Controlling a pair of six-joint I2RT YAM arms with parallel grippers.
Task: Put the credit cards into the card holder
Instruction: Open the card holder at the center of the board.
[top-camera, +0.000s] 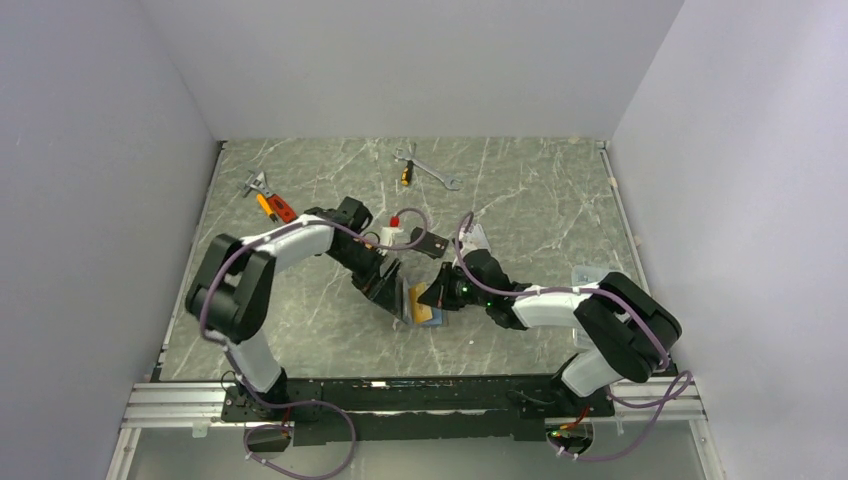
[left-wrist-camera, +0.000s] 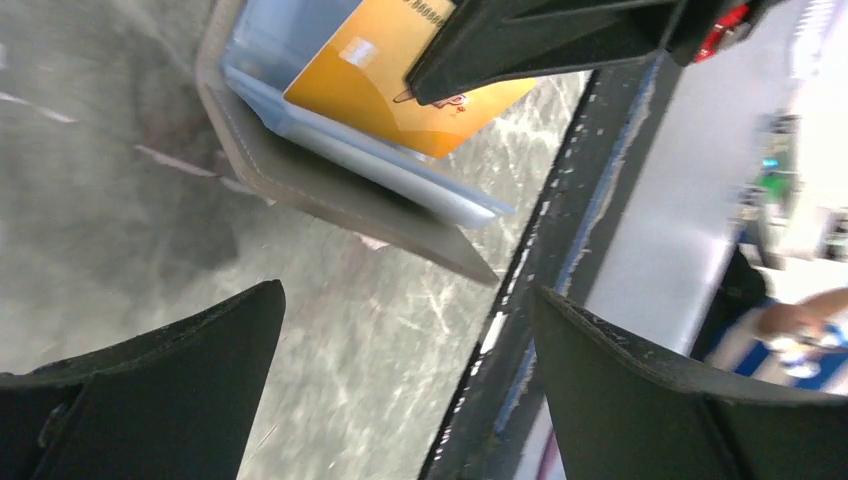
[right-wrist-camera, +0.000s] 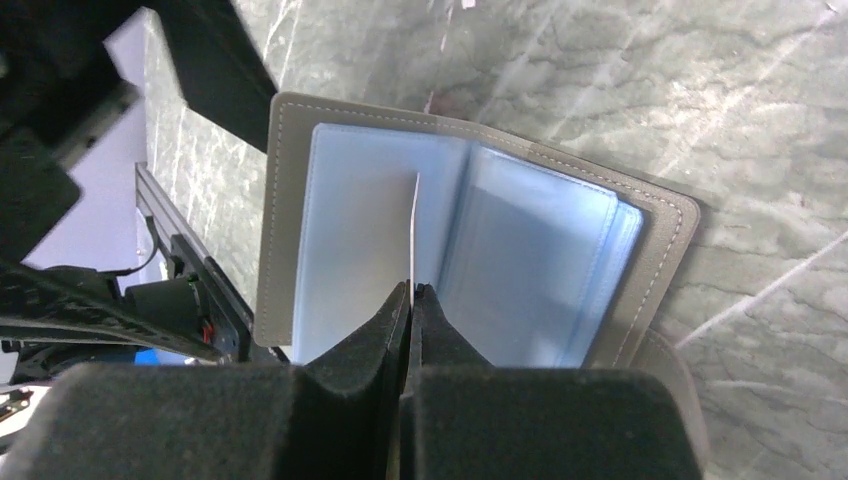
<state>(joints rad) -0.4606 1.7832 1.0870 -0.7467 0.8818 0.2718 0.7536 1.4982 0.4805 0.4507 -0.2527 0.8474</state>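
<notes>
The card holder (right-wrist-camera: 655, 250) lies open on the table, taupe outside with light blue pockets inside; it also shows in the top view (top-camera: 415, 303) and the left wrist view (left-wrist-camera: 330, 195). My right gripper (right-wrist-camera: 412, 290) is shut on the orange credit card (left-wrist-camera: 400, 95), which stands edge-on (right-wrist-camera: 413, 230) over the holder's middle fold. The card's lower edge is down among the blue pockets. My left gripper (left-wrist-camera: 405, 300) is open and holds nothing, hovering over bare table just beside the holder's near corner. In the top view the left gripper (top-camera: 388, 288) and the right gripper (top-camera: 440, 296) flank the holder.
A black card-sized piece (top-camera: 432, 243) lies behind the holder. Wrenches (top-camera: 430, 172) (top-camera: 255, 184) and an orange-handled tool (top-camera: 272, 207) lie toward the back. A clear plastic box (top-camera: 590, 276) sits at the right. The table's front rail (left-wrist-camera: 560, 250) runs close to the holder.
</notes>
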